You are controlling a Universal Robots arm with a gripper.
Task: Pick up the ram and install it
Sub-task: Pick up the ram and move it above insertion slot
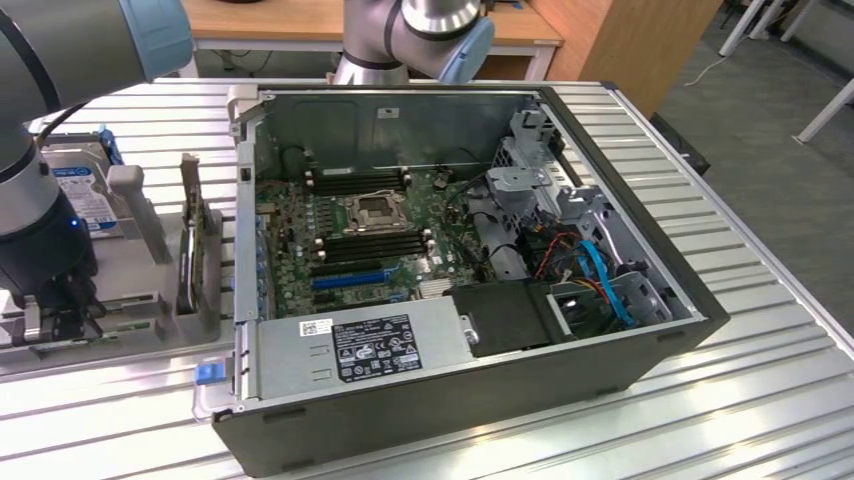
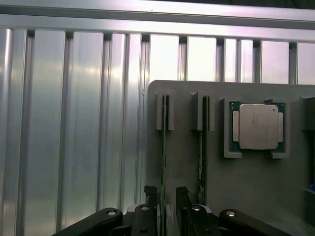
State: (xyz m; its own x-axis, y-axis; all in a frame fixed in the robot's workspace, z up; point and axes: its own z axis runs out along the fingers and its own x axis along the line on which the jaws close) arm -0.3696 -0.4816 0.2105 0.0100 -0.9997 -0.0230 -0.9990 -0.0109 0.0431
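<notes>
While the jaws stand apart, one on each side of it, the ram [image 2: 163, 142] sits on edge in a slot of the gray holder [image 2: 256, 196], at the lower left of the exterior view. I judge it light, stiff and fragile, so I would grip its flat faces gently.

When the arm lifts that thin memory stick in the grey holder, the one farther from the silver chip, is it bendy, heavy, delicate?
Probably stiff: the ram stands straight on its thin edge in a slot of the grey holder. Likely light, being so thin. Possibly tippy once out, since only the slot's end blocks hold it upright.
</notes>
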